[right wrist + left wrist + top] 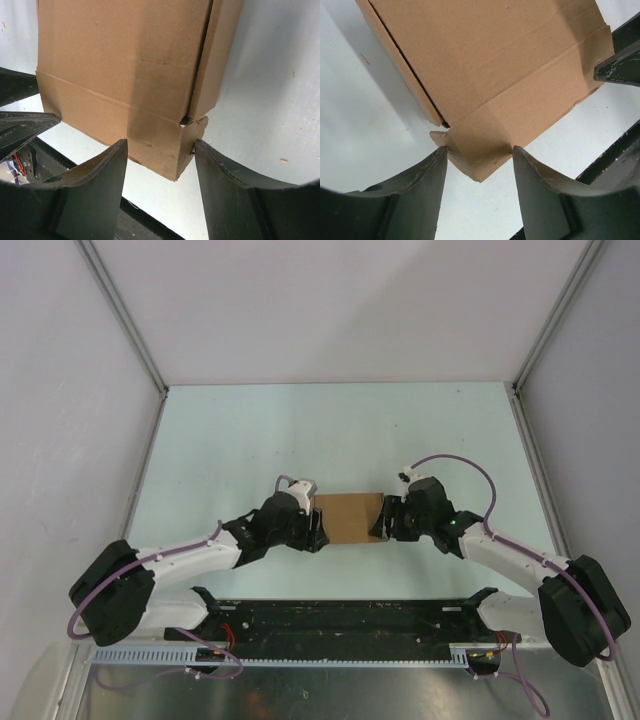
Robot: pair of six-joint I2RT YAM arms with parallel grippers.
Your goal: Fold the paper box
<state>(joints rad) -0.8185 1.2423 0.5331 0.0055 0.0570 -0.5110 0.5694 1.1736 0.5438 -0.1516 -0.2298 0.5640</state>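
Note:
The paper box [348, 517] is a small brown cardboard box with its lid down but the front flap not tucked in, lying flat on the pale table between the two arms. My left gripper [317, 524] is at its left end and my right gripper [386, 520] at its right end. In the left wrist view, a near corner of the box [485, 90] pokes between the open jaws of the left gripper [479, 148], and both tips just reach its edges. In the right wrist view, the right gripper [160, 142] straddles a corner of the box [125, 65] the same way, jaws open, with the tips beside the cardboard.
The white enclosure walls [90, 390] ring the table. A black rail [340, 615] runs along the near edge by the arm bases. The other arm's dark fingers show across the box in each wrist view: the right arm's [620, 70] and the left arm's [20, 125].

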